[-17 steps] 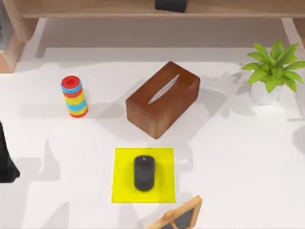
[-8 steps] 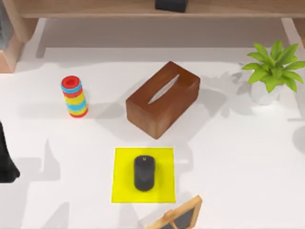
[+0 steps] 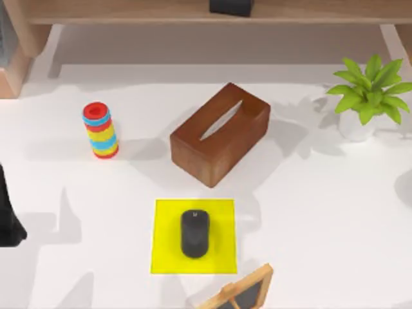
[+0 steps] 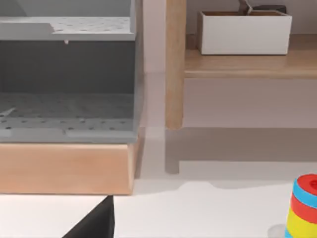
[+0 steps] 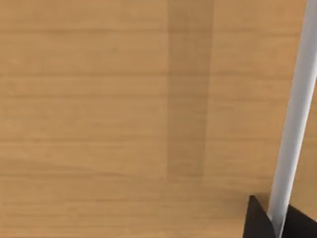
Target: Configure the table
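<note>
Fingers: whether they stand wide or narrow cannot be told for either arm. The left arm [image 3: 8, 215] sits at the table's left edge; the right wrist view faces light-brown wood [image 5: 99, 109]. The table [image 3: 322, 212] is a broad, smooth, plain white top spanning the top view. It carries a brown tissue box [image 3: 220, 134] at centre and a black mouse [image 3: 194, 233] on a yellow mat [image 3: 166, 257].
</note>
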{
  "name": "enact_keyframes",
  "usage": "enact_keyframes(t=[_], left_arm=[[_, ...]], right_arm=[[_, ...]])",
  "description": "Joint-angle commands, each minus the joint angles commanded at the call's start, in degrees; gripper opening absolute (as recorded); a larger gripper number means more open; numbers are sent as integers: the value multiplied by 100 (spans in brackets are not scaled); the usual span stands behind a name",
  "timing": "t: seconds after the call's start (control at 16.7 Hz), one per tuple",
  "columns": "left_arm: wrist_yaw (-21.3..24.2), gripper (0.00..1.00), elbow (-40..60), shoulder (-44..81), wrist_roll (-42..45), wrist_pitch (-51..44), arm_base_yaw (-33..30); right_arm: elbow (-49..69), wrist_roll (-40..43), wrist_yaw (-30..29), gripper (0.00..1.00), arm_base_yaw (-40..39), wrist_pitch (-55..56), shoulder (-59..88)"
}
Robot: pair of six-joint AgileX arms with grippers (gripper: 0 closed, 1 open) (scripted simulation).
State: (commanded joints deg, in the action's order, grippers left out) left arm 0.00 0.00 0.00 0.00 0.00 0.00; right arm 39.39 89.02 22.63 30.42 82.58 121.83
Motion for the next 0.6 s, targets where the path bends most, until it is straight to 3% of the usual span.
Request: enact_keyframes(t=[0.36, 0.6], left_arm=[[0, 100, 0, 0, 0, 0, 0], [0, 100, 0, 0, 0, 0, 0]], right_arm=[[122, -3, -62, 0, -37, -103, 60], [920, 11, -287, 0, -288, -536, 387]])
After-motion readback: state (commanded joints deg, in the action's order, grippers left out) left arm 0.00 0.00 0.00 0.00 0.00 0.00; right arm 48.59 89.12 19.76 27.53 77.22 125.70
